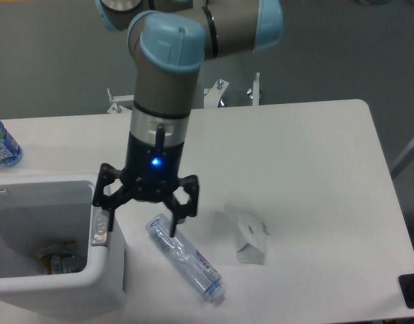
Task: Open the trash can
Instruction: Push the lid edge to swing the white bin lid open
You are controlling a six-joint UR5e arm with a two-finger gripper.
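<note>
A large boxy white plastic trash can (105,270) is seen at the front left corner of the white table (301,148), its top uncovered and some rubbish, hard to identify, visible inside. The black two-finger gripper (141,219) is held with its jaws spread apart, one finger at the grey latch (98,226), the other over a crushed clear plastic bottle (186,260). A small crumpled white wrapper or tissue lies nearby. Grey floor surrounds the table.
</note>
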